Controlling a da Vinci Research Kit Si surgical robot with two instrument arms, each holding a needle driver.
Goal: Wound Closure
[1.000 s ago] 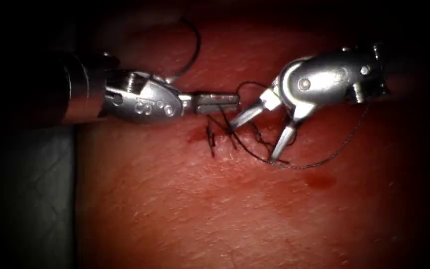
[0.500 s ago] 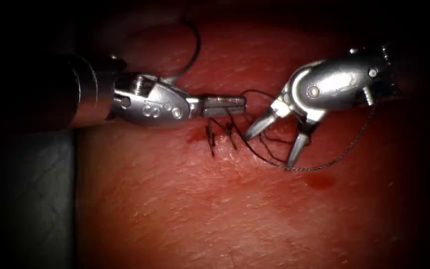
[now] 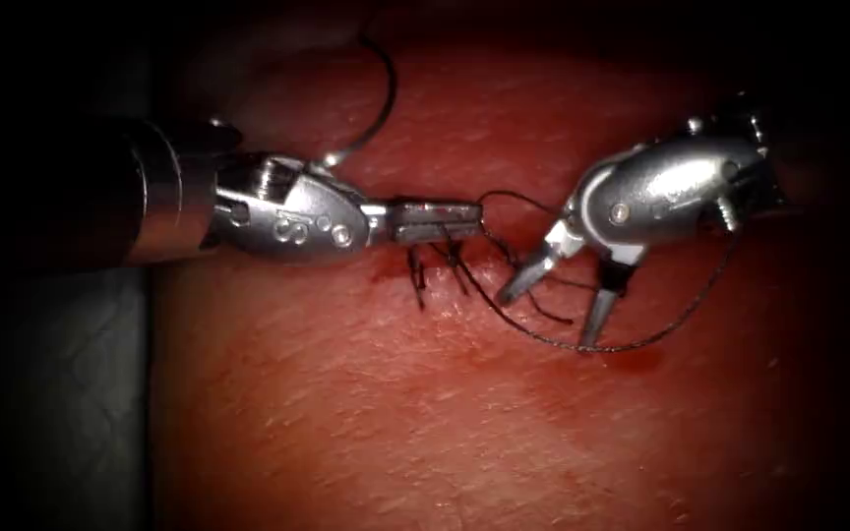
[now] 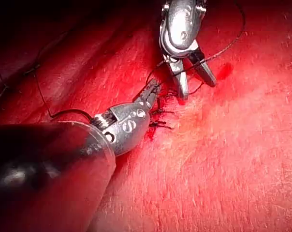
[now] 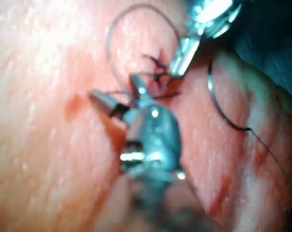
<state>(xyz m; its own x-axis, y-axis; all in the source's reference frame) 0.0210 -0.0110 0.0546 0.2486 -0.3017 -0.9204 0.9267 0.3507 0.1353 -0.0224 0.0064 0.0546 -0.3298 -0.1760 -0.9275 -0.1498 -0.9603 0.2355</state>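
Gripping the thin black thread in the slim silver left arm's tool, jaws pressed flat together, tip hovering just above the short stitched cut in the red, glistening tissue. Same grip seen from the left wrist view, with the left arm's tool poised over the dark stitches and thread running from its tip toward the other instrument. Holding nothing in the silver right arm's tool, jaws spread wide into a clear V, tips pointing down at the tissue just right of the cut, near the stitches but apart from them. Spread jaws seen again from the left wrist view and from the right wrist view, where the left arm's tool reaches in over the cut from beyond it. Trailing from the cut: a long slack loop of thread, sweeping out to the right of the cut, passing under the open tips and curving up behind the right tool's wrist. Bristling from the cut itself, several short dark cut ends of thread. Lying free on the tissue, well behind the cut and beyond the left tool's wrist, the curved grey steel needle, out of both tools and not in the tissue; seen likewise as a thin arc from the right wrist view. Sitting right of the cut, just past the loop, a small spot of red fluid.
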